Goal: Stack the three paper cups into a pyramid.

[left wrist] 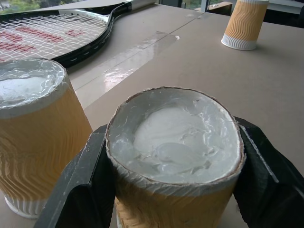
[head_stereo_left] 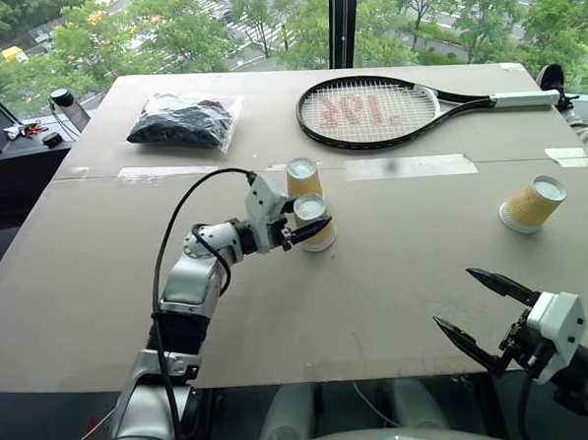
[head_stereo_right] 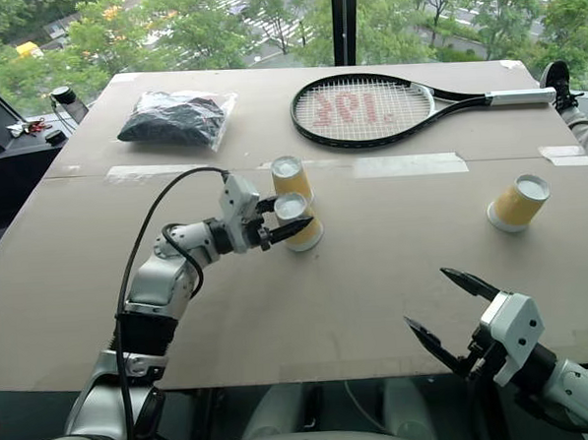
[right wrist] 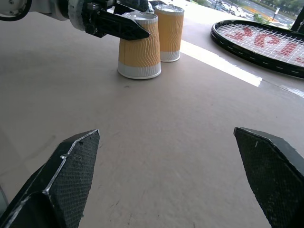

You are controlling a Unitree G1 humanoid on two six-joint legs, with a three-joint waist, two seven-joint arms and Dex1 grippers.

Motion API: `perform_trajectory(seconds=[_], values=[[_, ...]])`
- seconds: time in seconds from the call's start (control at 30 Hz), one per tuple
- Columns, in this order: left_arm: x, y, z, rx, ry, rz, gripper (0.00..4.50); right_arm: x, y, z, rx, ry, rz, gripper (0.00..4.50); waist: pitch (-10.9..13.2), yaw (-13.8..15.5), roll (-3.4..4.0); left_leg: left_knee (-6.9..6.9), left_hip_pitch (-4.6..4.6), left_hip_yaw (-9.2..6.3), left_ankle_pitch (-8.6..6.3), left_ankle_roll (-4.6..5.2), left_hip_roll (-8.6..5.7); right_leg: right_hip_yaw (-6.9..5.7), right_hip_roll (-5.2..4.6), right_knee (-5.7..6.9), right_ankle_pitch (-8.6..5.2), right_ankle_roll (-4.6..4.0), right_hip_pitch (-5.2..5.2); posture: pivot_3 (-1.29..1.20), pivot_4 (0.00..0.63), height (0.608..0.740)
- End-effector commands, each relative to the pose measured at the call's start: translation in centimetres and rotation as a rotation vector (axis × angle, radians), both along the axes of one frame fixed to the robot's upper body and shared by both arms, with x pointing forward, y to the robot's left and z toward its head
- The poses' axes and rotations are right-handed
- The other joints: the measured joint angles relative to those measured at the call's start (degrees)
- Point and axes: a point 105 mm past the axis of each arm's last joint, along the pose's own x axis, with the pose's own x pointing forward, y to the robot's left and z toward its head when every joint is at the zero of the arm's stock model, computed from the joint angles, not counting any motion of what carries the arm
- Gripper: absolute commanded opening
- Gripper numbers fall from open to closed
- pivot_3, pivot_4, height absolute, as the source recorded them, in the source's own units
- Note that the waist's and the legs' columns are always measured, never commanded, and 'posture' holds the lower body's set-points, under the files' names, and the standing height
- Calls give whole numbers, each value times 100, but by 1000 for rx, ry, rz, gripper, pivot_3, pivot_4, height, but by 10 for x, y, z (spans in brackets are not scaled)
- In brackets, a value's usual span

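Left gripper (head_stereo_left: 312,222) clamped on an inverted paper cup (head_stereo_left: 316,229) standing on the counter (head_stereo_left: 395,274), second cup (head_stereo_left: 304,177) just beside, third cup (head_stereo_left: 533,204) well apart, right gripper (head_stereo_left: 484,309) spread wide, empty

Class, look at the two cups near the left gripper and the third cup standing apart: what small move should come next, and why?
Probably open the left gripper. It is shut on a cup that appears set down on the table beside a second cup, forming the base pair. The third cup stands apart, nearer the open right gripper.
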Motion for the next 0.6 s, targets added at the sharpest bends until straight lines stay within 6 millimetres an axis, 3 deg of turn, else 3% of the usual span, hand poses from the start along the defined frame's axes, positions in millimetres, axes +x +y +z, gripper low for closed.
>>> perform_trajectory(seconds=[0.03, 0.1, 0.3, 0.4, 0.5, 0.6], values=[[-1, -1, -10, 6, 38, -21, 3583, 0, 2, 11, 0, -56, -1, 4500, -3, -2, 5, 0, 0, 0, 0, 0, 0, 0, 0, 0, 0, 0, 0, 0, 150, 740], [-1, 0, -9, -1, 39, -19, 4387, 1, 3, 13, 4, -59, -1, 4500, -1, -9, 4, 0, 0, 1, 0, 0, 0, 0, 0, 0, 0, 0, 0, 0, 150, 740], [-10, 7, -1, -50, 30, -23, 4458, 7, 2, 15, 28, -61, -16, 4500, 2, -31, 2, 0, -4, -1, 0, 0, 0, 0, 2, -1, 0, 0, -3, 0, 150, 740], [-23, 25, 4, -55, 23, -6, 4458, 16, -3, 17, 46, -63, -81, 4500, 2, -53, 3, -2, -4, 0, 0, 0, 6, 11, 0, -1, 0, 0, -5, 0, 150, 740], [-42, 54, 9, -53, 42, 40, 4458, 38, -26, 19, 0, -97, -241, 4500, 3, -149, 1, -4, -4, 0, 0, -1, 11, 26, -5, -1, 0, -1, -8, 0, 150, 740], [-56, 69, 8, -26, 59, 64, 4458, 60, -59, 16, -100, -135, -468, 4500, 2, -110, 7, -7, -3, 1, 0, -1, 8, 27, -33, -1, -1, -2, -9, 0, 150, 740]])
